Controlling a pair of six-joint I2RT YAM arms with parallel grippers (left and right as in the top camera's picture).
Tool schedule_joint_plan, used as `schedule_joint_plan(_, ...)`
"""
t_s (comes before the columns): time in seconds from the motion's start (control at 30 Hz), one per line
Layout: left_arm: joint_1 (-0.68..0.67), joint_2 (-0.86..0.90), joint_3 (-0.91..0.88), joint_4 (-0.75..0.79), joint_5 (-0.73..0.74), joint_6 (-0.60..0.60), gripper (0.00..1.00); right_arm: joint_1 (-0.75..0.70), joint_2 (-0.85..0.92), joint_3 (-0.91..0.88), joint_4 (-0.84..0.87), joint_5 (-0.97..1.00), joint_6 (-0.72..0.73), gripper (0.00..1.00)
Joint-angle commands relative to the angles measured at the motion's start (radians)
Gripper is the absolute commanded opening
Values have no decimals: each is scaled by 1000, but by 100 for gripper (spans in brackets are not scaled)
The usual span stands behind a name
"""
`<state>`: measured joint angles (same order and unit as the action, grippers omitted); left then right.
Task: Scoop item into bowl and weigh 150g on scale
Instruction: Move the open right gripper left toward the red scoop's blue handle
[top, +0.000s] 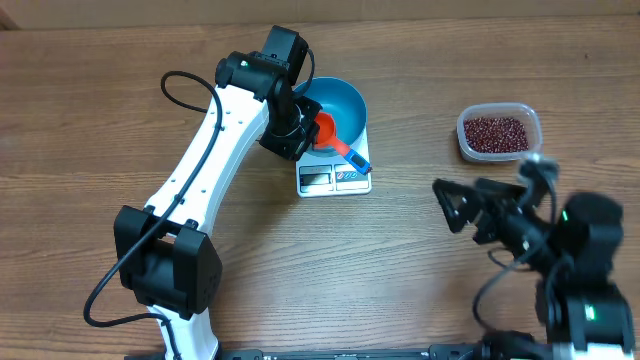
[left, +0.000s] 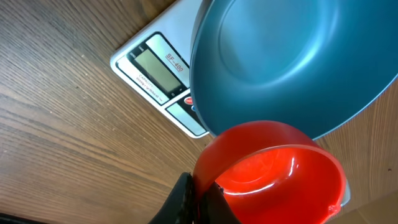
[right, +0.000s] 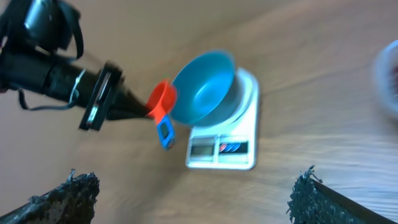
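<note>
The blue bowl (top: 338, 103) (left: 292, 62) (right: 202, 87) stands on the white scale (top: 334, 179) (left: 155, 68) (right: 227, 146). My left gripper (top: 303, 135) (left: 202, 200) is shut on the rim of a red scoop (top: 325, 128) (left: 273, 171) (right: 161, 99) with a blue handle (top: 358, 158), held at the bowl's near edge; the scoop's cup looks empty. The beans (top: 496, 132) lie in a clear tub at the right. My right gripper (top: 447, 205) (right: 196, 199) hangs open over bare table, right of the scale, with nothing between its fingers (right: 68, 196).
The clear plastic tub (top: 533, 118) sits at the back right, about a hand's width beyond my right gripper. The left arm (top: 215, 140) (right: 56, 74) stretches diagonally from the front left to the scale. A wall edge runs along the table's back.
</note>
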<state>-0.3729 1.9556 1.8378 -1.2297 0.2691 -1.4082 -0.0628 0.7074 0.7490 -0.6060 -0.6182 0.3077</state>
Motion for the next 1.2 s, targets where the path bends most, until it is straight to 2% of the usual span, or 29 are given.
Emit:
schedule_joint_plan(0.0, -2, -27, 27, 0, -6, -18, 4, 6, 127, 21, 47, -205, 39, 100)
schedule_joint_plan(0.2, -2, -27, 27, 0, -5, -38, 4, 7, 326, 21, 183, -278, 346, 100)
schedule_joint_plan(0.27, -2, -27, 27, 0, 6, -47, 4, 11, 389, 21, 230, -312, 402, 100)
schedule_joint_plan(0.5, -3, -27, 27, 2, 72, -143, 4, 82, 545, 21, 395, -375, 404, 100)
schedule_joint_plan(0.7, -5, -27, 27, 10, 126, -214, 4, 135, 573, 21, 511, -370, 436, 100)
schedule_joint_plan(0.8, -18, -27, 27, 27, 148, -238, 4, 157, 573, 21, 577, -341, 499, 100)
schedule_joint_plan(0.93, -48, -27, 27, 70, 158, -256, 4, 187, 573, 21, 587, -245, 582, 100)
schedule_joint_plan(1.17, -101, -27, 27, 84, 156, -353, 4, 193, 573, 21, 595, -217, 618, 100)
